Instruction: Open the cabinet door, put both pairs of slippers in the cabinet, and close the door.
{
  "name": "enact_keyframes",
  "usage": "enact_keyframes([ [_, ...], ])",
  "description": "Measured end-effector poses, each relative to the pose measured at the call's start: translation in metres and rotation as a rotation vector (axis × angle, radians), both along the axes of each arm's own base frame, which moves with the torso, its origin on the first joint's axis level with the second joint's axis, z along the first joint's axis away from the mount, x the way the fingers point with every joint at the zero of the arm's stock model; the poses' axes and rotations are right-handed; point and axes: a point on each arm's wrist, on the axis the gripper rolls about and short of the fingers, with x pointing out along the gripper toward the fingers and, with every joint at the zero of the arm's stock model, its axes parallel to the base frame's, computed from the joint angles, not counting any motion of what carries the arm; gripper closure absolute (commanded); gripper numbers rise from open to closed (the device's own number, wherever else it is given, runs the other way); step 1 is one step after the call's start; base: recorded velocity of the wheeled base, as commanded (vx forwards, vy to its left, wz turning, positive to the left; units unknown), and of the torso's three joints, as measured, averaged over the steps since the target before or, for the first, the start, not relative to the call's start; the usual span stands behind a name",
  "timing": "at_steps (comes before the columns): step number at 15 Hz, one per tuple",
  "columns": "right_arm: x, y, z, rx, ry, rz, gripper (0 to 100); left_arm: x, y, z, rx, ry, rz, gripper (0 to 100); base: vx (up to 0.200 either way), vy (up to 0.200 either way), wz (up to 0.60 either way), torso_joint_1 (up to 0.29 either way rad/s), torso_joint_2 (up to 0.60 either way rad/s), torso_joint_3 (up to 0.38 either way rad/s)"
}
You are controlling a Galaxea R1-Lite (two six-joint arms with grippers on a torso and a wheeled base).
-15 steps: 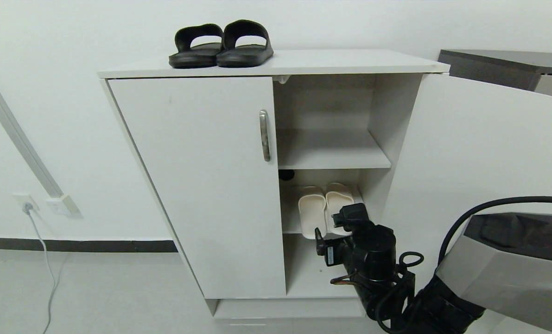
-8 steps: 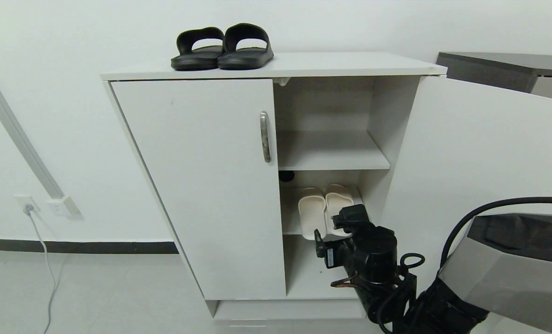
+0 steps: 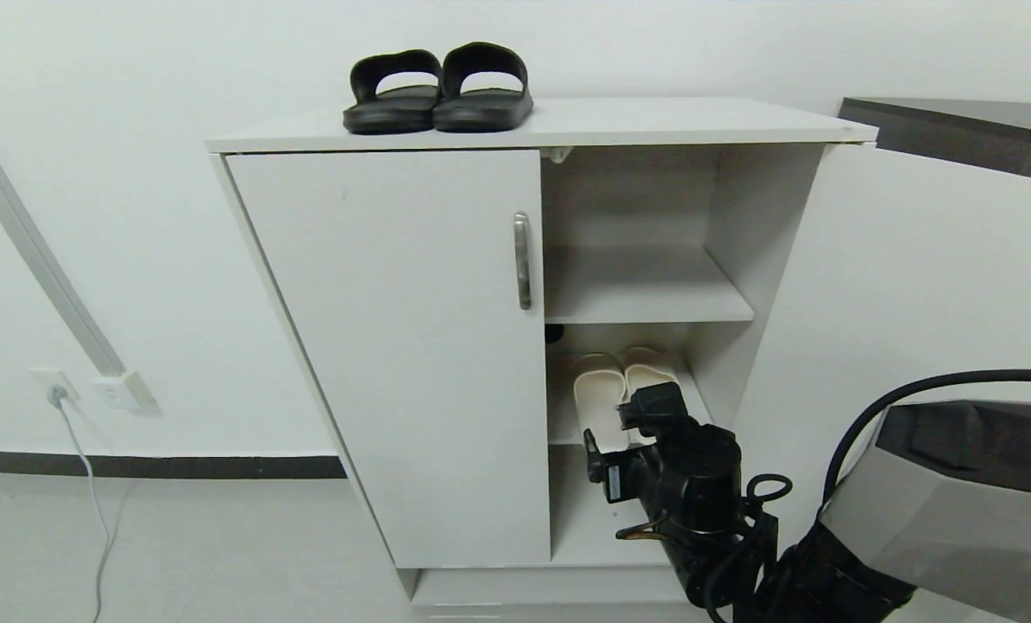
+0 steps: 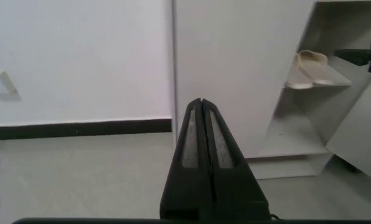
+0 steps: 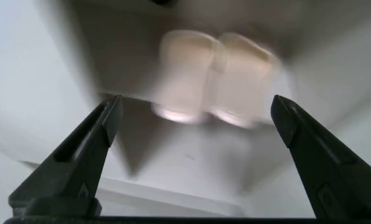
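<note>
Head view: the black slippers sit side by side on the cabinet top, above the closed left door, with their long axis running front to back. The white slippers lie on the middle shelf behind the open right door. The right gripper hangs low before that shelf — the black pair is well above it, toward the robot's left.

Left wrist view: the left gripper has its fingers pressed together, empty, low and facing the cabinet.

Right wrist view: the right gripper's jaws stand wide apart, holding nothing, with the white pair just beyond. Judging by side, the left arm looks the better placed for the black pair — either arm must rise.
</note>
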Motion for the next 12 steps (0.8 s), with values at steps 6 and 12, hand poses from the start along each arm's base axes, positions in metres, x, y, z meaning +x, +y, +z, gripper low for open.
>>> enact_keyframes([
  [6,-0.0013,-0.0003,-0.0013,-0.006,0.005,0.002,0,0.0000,0.0000,-0.0001,0.000,0.001,0.001,100,0.000,0.200,0.00,0.000,0.00,0.002],
  [12,-0.0017,-0.0008,-0.0016,-0.006,0.005,0.003,0,0.0000,0.0000,0.0000,0.000,0.000,0.001,100,0.000,0.100,0.00,0.003,0.00,0.002],
])
